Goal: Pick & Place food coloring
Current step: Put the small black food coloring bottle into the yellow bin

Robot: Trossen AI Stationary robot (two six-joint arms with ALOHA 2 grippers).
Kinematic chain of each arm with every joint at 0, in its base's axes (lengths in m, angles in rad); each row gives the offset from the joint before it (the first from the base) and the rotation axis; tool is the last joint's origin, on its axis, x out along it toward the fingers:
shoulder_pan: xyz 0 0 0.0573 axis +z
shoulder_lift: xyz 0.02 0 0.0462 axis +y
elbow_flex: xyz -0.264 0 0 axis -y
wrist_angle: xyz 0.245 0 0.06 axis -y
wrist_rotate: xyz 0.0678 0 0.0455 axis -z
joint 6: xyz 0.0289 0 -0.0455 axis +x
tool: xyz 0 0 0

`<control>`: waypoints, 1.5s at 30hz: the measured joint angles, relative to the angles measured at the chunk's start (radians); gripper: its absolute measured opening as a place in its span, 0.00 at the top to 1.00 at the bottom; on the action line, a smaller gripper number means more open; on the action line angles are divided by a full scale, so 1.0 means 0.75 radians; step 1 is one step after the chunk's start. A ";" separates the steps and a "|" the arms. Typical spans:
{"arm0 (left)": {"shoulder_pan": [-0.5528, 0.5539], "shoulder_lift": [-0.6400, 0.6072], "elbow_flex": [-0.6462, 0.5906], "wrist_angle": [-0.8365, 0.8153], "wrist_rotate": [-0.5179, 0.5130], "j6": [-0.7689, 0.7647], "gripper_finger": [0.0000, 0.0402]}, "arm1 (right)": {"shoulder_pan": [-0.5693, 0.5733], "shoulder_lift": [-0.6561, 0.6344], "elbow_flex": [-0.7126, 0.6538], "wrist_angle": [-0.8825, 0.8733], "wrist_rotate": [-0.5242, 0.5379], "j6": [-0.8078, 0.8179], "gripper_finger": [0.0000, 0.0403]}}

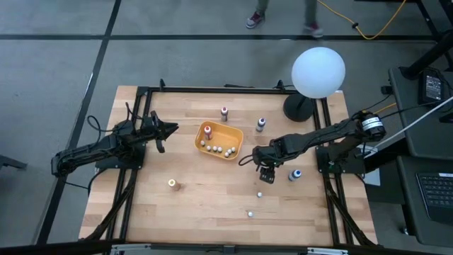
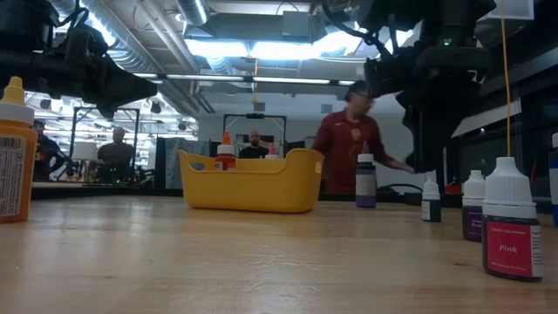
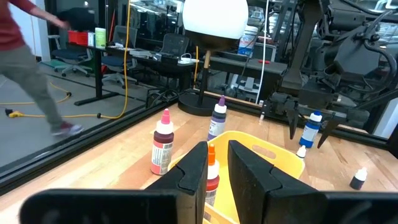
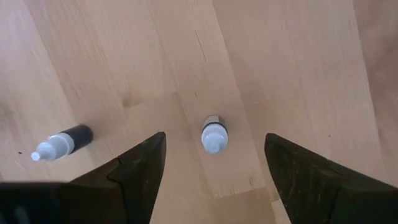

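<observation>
Food coloring bottle [image 4: 214,134] centred between open right end effector [image 4: 214,163] fingers, wrist view only

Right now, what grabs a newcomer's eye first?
The yellow tray mid-table, with small bottles lying inside. Next, the right gripper pointing straight down, jaws wide open either side of a white-capped bottle standing on the wood. The big white globe lamp at the table's far right corner also stands out.
</observation>
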 joint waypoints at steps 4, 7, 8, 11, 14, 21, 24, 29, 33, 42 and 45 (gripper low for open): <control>0.001 0.000 0.000 0.000 0.000 0.000 0.85 | -0.009 0.014 0.000 -0.002 0.011 0.043 0.32; 0.000 0.000 0.000 0.000 0.000 0.000 0.85 | -0.021 0.053 0.000 -0.001 0.014 0.065 0.32; 0.000 0.000 0.000 0.000 0.000 0.000 0.86 | -0.024 0.070 0.000 -0.001 0.014 0.065 0.32; 0.000 0.000 0.000 0.000 0.000 0.000 0.86 | -0.028 0.116 0.000 -0.001 0.015 0.062 0.32; 0.000 0.000 0.000 0.000 0.000 0.000 0.85 | -0.031 0.153 0.000 -0.002 0.015 0.062 0.32; 0.001 0.000 0.001 0.000 0.000 -0.001 0.86 | -0.031 0.176 0.000 0.008 0.016 0.059 0.32; 0.000 0.000 0.000 0.000 0.000 0.000 0.86 | -0.031 0.175 0.000 0.008 0.023 0.061 0.32; 0.000 -0.001 0.000 0.000 0.000 0.000 0.85 | -0.031 0.175 0.000 0.007 0.023 0.067 0.33; 0.000 -0.001 0.000 0.000 0.000 0.000 0.85 | -0.031 0.175 0.000 0.007 0.023 0.067 0.39; 0.000 0.000 0.000 0.000 0.000 0.000 0.85 | -0.031 0.175 0.000 0.006 0.022 0.067 0.61; 0.000 0.000 0.000 0.000 0.000 0.000 0.85 | -0.031 0.174 0.000 0.006 0.022 0.067 0.69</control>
